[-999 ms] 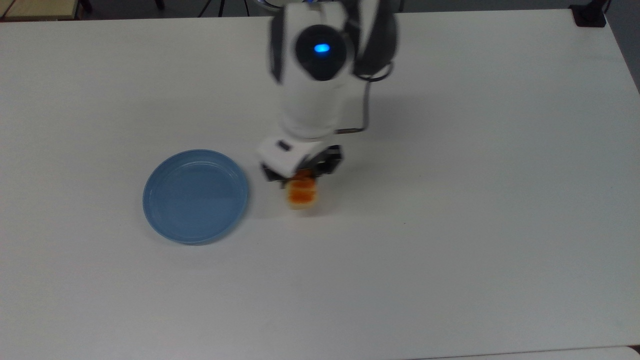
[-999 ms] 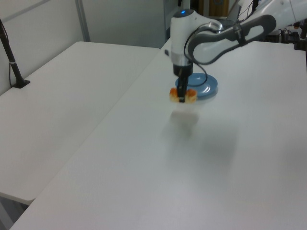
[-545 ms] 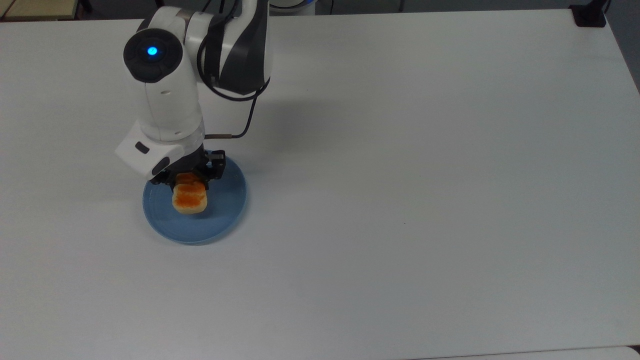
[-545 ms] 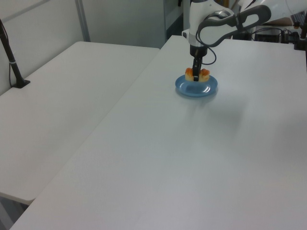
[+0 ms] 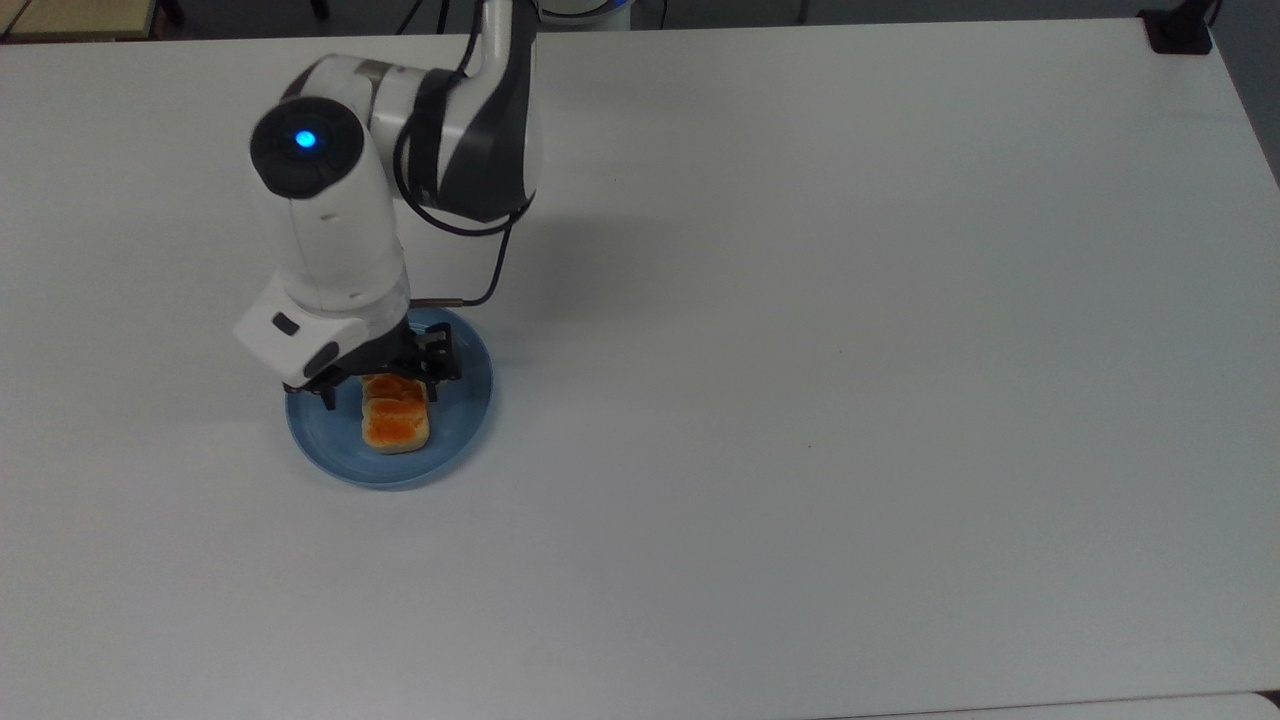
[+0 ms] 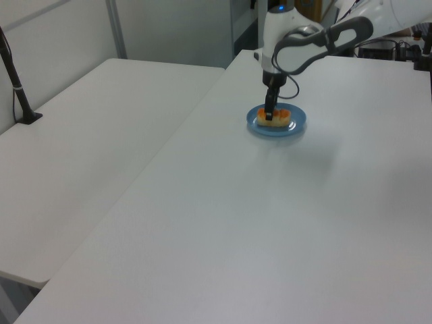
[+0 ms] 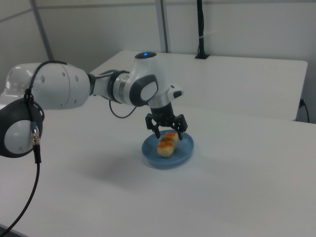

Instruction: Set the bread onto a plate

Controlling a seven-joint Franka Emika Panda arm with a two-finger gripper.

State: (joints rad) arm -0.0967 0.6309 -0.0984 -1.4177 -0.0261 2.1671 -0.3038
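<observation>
The bread (image 5: 395, 421) lies on the light-blue plate (image 5: 460, 410), its glossy orange-brown top facing up. My gripper (image 5: 381, 384) is open and sits low over the end of the bread nearest the arm, one dark finger on each side and apart from it. In the right view the bread (image 7: 167, 143) rests inside the plate (image 7: 183, 154) with the gripper (image 7: 169, 134) spread just above it. The left view has the gripper (image 6: 270, 112) at the bread (image 6: 275, 119) on the plate (image 6: 298, 125). The arm's white wrist hides the plate's far rim in the top view.
The plate stands on a wide white table (image 5: 850, 400). A second white table (image 6: 88, 135) adjoins it on the left view's left. A black clamp (image 5: 1180, 30) is at the top view's upper right corner, and a black pole (image 7: 200, 29) rises at the far table's edge.
The arm swung the bread from the plate's right side, as the top view shows it, to over the plate. The bread came down onto the plate and the fingers opened off it.
</observation>
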